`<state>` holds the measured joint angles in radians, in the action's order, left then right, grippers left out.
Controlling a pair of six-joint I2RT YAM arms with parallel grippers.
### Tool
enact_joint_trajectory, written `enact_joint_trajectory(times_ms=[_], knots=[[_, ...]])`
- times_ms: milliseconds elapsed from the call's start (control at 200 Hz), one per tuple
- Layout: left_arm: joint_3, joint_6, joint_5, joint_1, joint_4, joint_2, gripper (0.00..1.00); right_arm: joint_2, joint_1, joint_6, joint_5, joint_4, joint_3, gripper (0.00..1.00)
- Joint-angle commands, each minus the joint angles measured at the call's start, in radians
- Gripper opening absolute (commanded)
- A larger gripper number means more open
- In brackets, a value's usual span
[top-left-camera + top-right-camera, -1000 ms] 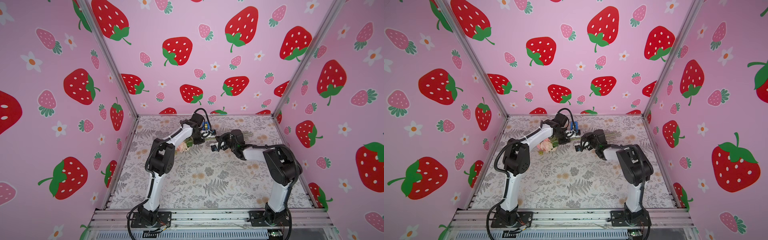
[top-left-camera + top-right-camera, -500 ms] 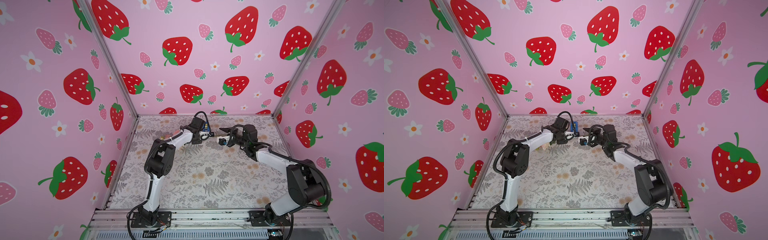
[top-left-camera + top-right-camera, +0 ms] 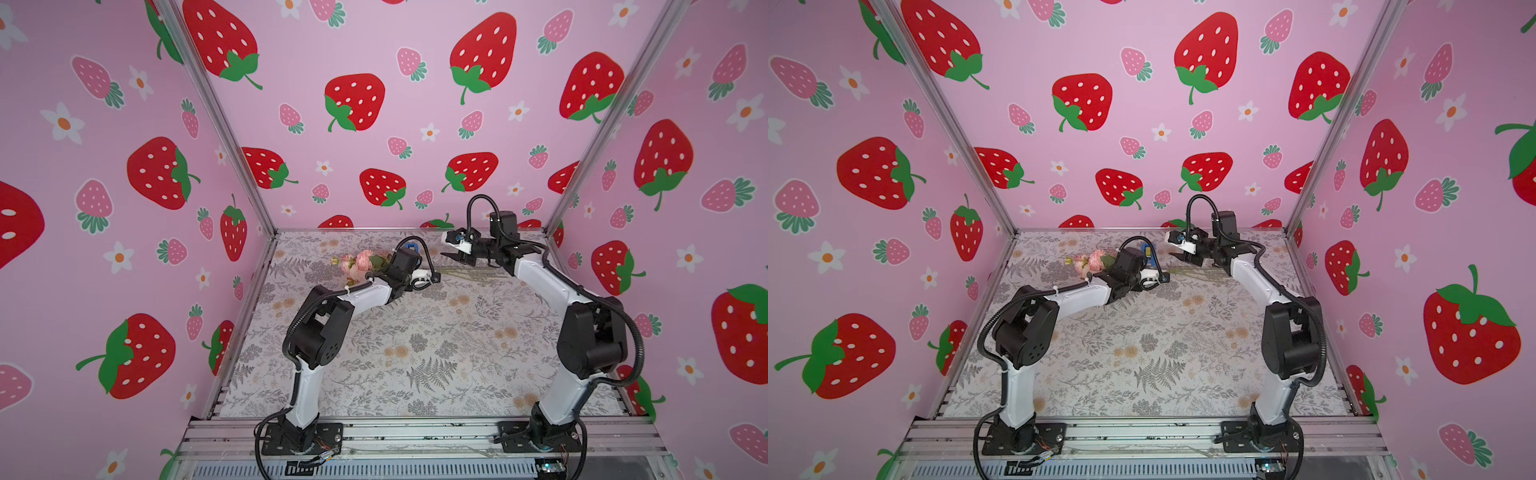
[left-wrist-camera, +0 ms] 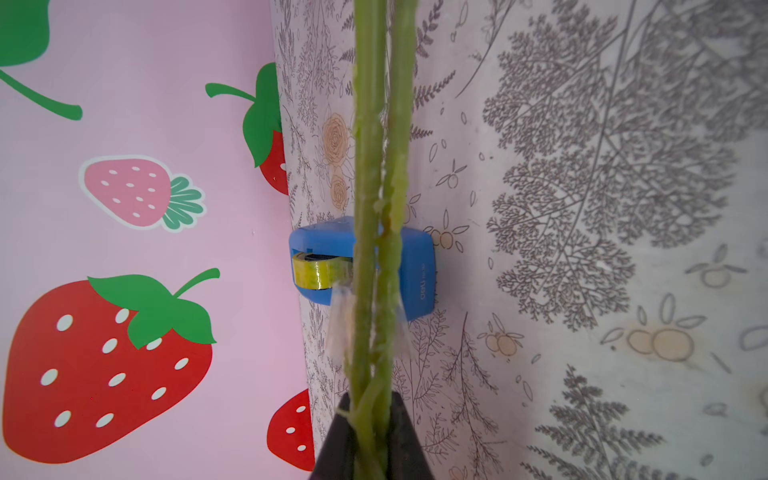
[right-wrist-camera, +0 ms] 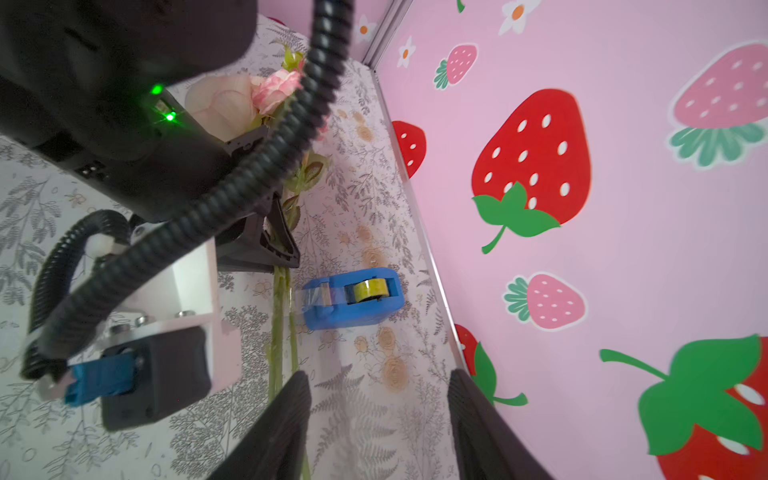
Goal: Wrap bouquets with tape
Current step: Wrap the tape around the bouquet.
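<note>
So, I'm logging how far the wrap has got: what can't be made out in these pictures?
Tape strip, left wrist view: the stems hide its far side, so a full turn is unconfirmed.
Stem count: only two show there; a third may lie behind.
Flower heads, right wrist view: partly covered by the left arm and its cable.
Blue tape dispenser: in both top views partly hidden by the left arm.

Bouquet beside tape (small, blue)
</note>
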<state>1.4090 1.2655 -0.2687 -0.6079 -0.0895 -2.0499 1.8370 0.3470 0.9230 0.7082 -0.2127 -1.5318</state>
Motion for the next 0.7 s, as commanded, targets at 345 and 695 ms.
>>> enact_joint_trajectory(times_ms=[345,695], knots=[[-0.099,0.094,-0.043,-0.029,-0.141,0.099,0.00,0.221,0.001,-0.026,0.073,-0.453,-0.211,0.69],[-0.100,0.105,-0.026,-0.051,-0.144,0.094,0.00,0.309,0.018,-0.053,-0.054,-0.410,-0.241,0.70]])
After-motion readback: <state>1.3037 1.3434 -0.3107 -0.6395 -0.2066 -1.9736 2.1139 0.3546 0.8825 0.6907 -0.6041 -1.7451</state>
